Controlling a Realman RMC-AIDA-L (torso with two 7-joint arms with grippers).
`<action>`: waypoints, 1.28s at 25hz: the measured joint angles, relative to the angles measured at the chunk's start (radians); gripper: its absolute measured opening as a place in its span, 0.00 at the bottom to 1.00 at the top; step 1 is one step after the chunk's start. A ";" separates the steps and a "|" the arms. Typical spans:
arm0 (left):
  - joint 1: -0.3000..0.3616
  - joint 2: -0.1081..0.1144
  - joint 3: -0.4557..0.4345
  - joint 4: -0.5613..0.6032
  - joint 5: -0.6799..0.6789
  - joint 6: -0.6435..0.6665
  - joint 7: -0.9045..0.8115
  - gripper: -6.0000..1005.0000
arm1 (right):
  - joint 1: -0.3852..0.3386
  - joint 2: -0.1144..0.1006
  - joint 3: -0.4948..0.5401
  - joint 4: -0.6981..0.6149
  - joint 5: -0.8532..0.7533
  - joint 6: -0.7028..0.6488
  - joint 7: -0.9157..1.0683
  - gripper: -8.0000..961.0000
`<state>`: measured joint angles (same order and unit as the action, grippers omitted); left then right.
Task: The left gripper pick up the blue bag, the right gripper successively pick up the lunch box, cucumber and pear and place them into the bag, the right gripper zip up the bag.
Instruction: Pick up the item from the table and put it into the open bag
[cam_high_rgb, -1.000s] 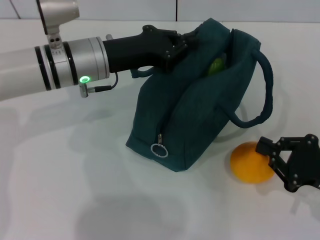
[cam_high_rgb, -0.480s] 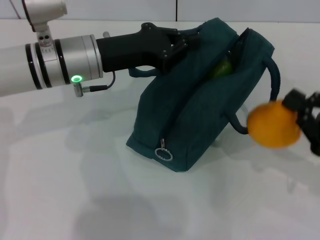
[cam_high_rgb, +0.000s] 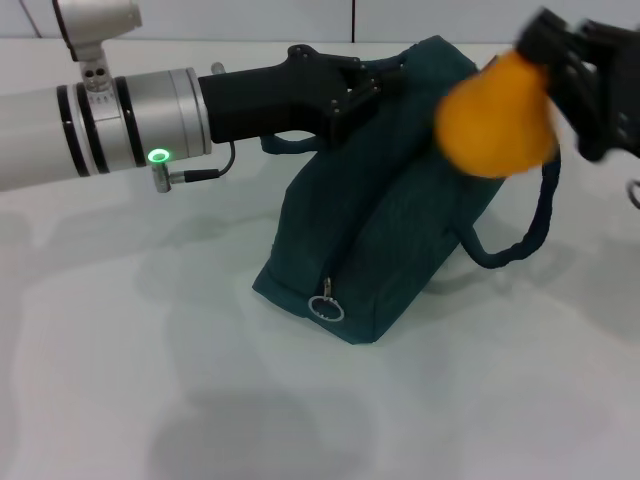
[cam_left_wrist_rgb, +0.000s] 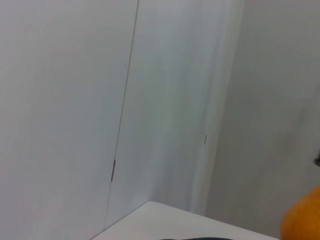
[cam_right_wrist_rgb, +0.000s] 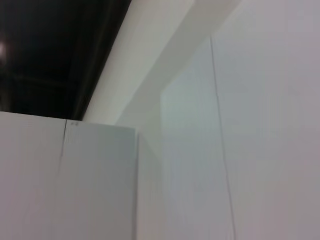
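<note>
The blue bag (cam_high_rgb: 380, 240) stands tilted on the white table (cam_high_rgb: 130, 380), its top propped up. My left gripper (cam_high_rgb: 372, 85) is shut on the bag's upper left edge. An orange-yellow pear (cam_high_rgb: 495, 120) hangs above the bag's open top at the upper right, and my right gripper (cam_high_rgb: 562, 88) is shut on it. The pear (cam_left_wrist_rgb: 302, 221) also shows at a corner of the left wrist view. The lunch box and cucumber are hidden. A round zipper pull ring (cam_high_rgb: 326, 308) hangs at the bag's near low end.
A loose carrying strap (cam_high_rgb: 538, 215) loops out of the bag's right side over the table. The right wrist view shows only white wall panels and a dark ceiling.
My right gripper has lifted the pear from the table at the lower right, up and leftward to above the bag's opening. The left arm and bag have barely moved.
</note>
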<state>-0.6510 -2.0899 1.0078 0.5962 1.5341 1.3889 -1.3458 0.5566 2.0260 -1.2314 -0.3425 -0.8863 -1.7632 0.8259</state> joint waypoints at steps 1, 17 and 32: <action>0.000 0.000 0.000 0.000 0.000 0.000 0.001 0.05 | 0.020 0.000 -0.005 -0.003 0.000 0.021 0.026 0.07; -0.002 0.000 0.000 -0.001 -0.004 -0.004 0.004 0.05 | 0.102 -0.006 -0.166 -0.027 -0.013 0.223 0.143 0.10; -0.013 -0.001 0.000 -0.005 -0.001 -0.021 0.008 0.05 | 0.076 0.002 -0.277 -0.026 -0.083 0.336 0.148 0.12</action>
<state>-0.6644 -2.0907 1.0078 0.5911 1.5329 1.3682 -1.3376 0.6330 2.0279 -1.5089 -0.3686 -0.9690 -1.4268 0.9735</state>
